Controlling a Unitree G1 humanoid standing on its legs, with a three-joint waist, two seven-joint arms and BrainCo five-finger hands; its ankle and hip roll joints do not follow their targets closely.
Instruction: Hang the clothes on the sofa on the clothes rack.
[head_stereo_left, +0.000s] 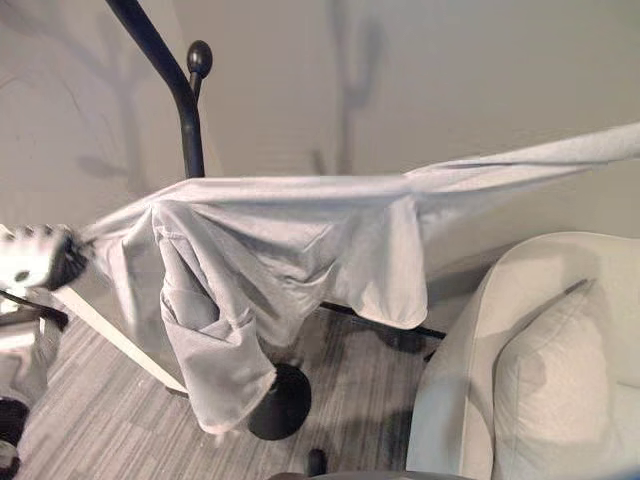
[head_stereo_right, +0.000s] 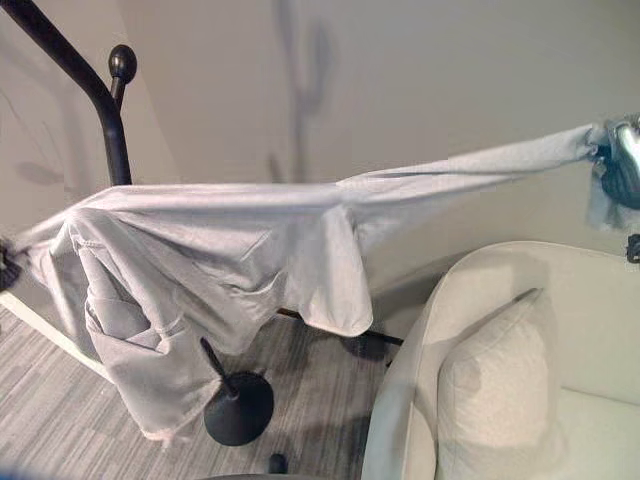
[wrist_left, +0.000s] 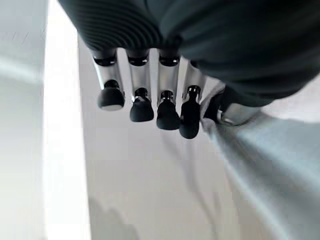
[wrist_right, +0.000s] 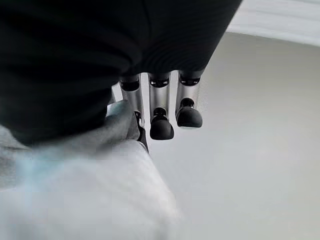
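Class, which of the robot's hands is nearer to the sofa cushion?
Right. The right hand holds one end of the grey garment above the sofa cushion; the left hand grips the other end, far across by the rack.

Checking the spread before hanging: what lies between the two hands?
The grey garment, stretched from the left hand to the right hand, in both eye views. Behind it stands the black clothes rack.
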